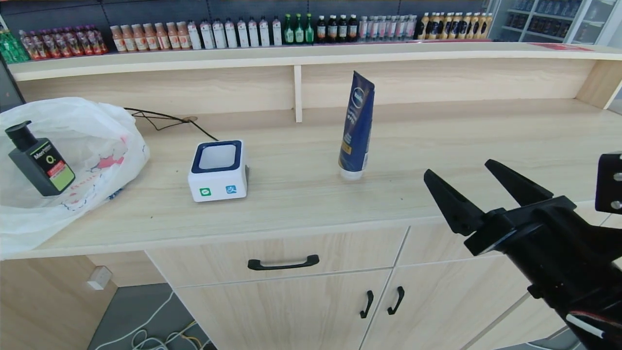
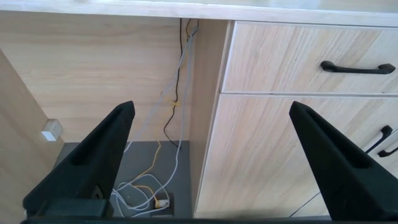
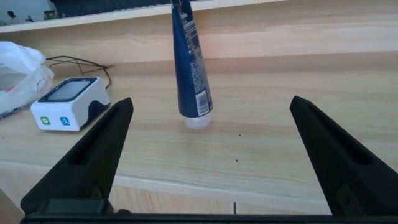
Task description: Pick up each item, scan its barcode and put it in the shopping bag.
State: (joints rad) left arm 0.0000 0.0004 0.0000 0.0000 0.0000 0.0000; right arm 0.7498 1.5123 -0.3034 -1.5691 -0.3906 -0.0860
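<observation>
A dark blue tube stands upright on its clear cap in the middle of the wooden counter; the right wrist view shows the tube with its barcode facing the camera. A white scanner box with a blue-framed top sits left of it, also seen as the scanner. A white shopping bag lies at the counter's left end with a dark pump bottle in it. My right gripper is open, near the counter's front edge, right of the tube. My left gripper is open below the counter, facing the cabinet.
A raised shelf runs along the back of the counter with a row of bottles behind it. A black cable leads from the scanner toward the bag. Cabinet drawers and doors with black handles lie below.
</observation>
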